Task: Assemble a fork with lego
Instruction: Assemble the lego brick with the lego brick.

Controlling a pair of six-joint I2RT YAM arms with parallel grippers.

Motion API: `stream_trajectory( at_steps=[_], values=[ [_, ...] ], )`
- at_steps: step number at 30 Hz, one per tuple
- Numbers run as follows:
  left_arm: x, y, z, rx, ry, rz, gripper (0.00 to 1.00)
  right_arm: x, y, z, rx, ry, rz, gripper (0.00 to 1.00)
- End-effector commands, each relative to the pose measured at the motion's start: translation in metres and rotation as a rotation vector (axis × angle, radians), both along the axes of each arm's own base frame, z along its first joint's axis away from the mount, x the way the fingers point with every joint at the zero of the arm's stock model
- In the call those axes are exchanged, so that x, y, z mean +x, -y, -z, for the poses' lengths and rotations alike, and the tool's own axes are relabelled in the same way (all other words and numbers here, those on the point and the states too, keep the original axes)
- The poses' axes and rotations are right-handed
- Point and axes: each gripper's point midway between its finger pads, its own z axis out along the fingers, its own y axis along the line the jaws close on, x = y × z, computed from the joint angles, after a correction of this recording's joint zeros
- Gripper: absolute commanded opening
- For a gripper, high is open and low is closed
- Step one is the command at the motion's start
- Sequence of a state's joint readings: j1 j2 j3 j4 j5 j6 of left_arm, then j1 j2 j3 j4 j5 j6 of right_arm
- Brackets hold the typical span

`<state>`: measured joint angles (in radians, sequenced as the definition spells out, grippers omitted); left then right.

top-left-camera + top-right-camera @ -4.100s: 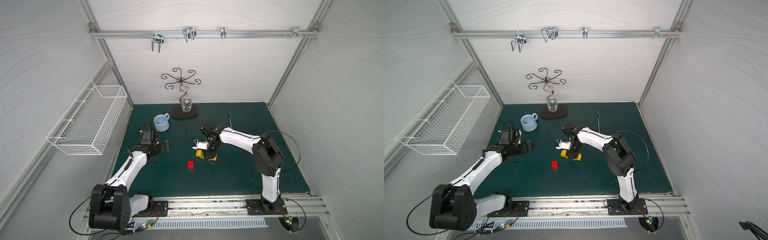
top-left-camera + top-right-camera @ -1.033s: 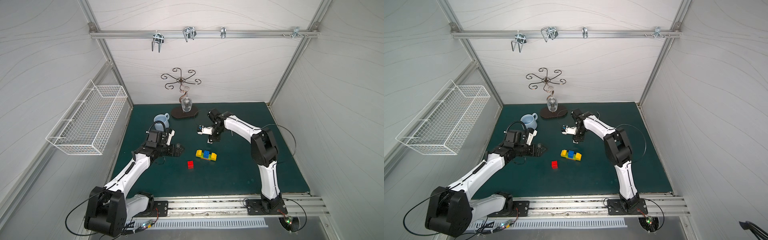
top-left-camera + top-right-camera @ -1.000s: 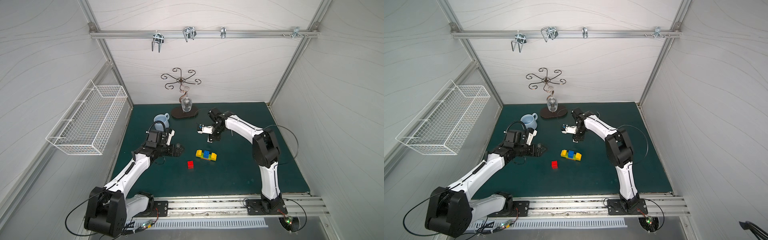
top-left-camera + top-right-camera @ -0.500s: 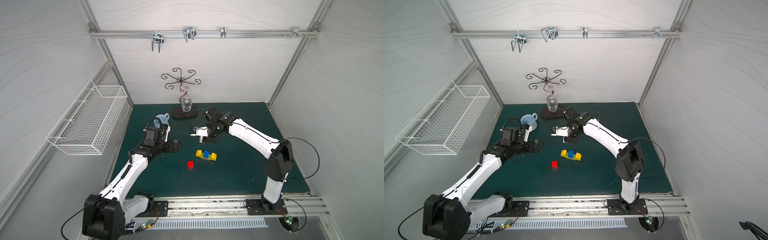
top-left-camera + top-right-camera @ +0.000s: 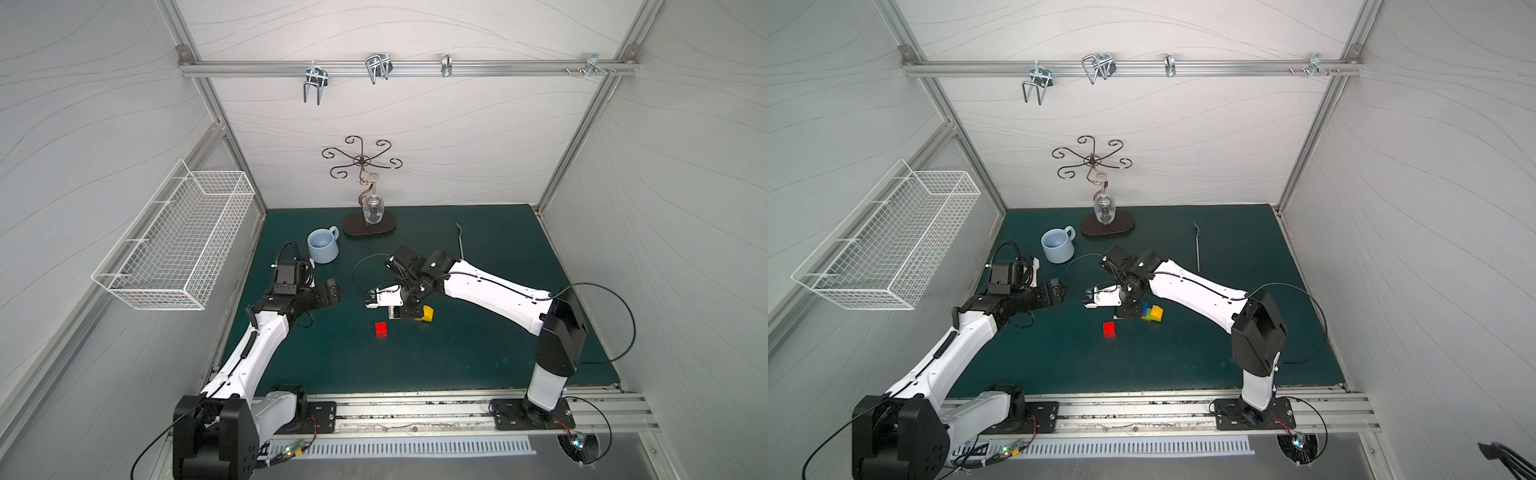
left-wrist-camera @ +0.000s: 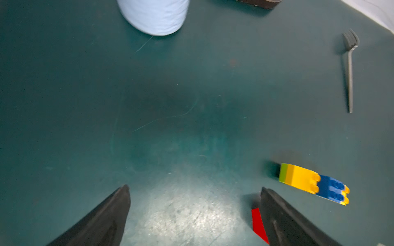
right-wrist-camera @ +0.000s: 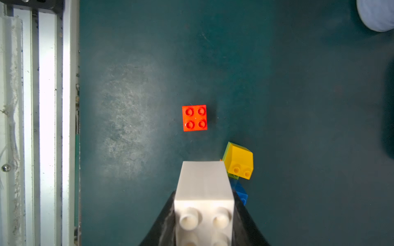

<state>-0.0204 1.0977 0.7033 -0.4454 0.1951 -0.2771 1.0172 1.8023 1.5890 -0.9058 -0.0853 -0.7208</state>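
Note:
My right gripper (image 7: 204,204) is shut on a white brick (image 7: 203,187) and holds it low over the mat, right beside the part-built fork (image 7: 238,164). That piece, of yellow, blue and lime green bricks, sits studs up and shows in both top views (image 5: 426,313) (image 5: 1152,312). A loose red brick (image 5: 381,329) (image 7: 194,117) sits on the mat a little in front of it. My left gripper (image 5: 332,289) (image 6: 195,188) hovers open and empty to the left, with the red brick (image 6: 257,223) just behind one finger.
A light blue mug (image 5: 322,249) stands at the back left. A black stand (image 5: 369,226) holding a glass is at the back centre. A metal fork (image 5: 460,245) lies at the back right. A wire basket (image 5: 178,245) hangs on the left wall.
My right arm has swung from the back of the mat toward the front, bringing the white brick down beside the yellow and blue piece. My left gripper has drawn back slightly to the left, still open.

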Motion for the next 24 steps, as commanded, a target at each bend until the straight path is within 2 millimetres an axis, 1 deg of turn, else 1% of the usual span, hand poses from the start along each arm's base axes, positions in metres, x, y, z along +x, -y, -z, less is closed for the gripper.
stream_trajectory(
  at_steps=[1, 6, 9, 17, 24],
  values=[
    [0.002, -0.008, 0.000, -0.009, 0.003, -0.053, 1.00, -0.003, -0.010, 0.001, 0.019, 0.002, 0.039, 0.00],
    [0.005, -0.009, 0.003, -0.020, -0.001, -0.063, 1.00, -0.004, -0.025, 0.010, 0.033, 0.024, 0.050, 0.00],
    [0.005, -0.010, 0.004, -0.023, -0.002, -0.067, 1.00, -0.008, -0.031, 0.018, 0.027, 0.022, 0.038, 0.00],
    [0.006, -0.013, 0.004, -0.009, 0.000, -0.080, 1.00, -0.012, -0.034, 0.041, -0.011, 0.011, 0.022, 0.00],
    [0.006, -0.014, 0.006, -0.013, -0.006, -0.085, 1.00, -0.015, -0.037, 0.054, -0.026, 0.011, 0.008, 0.00]
  ],
)
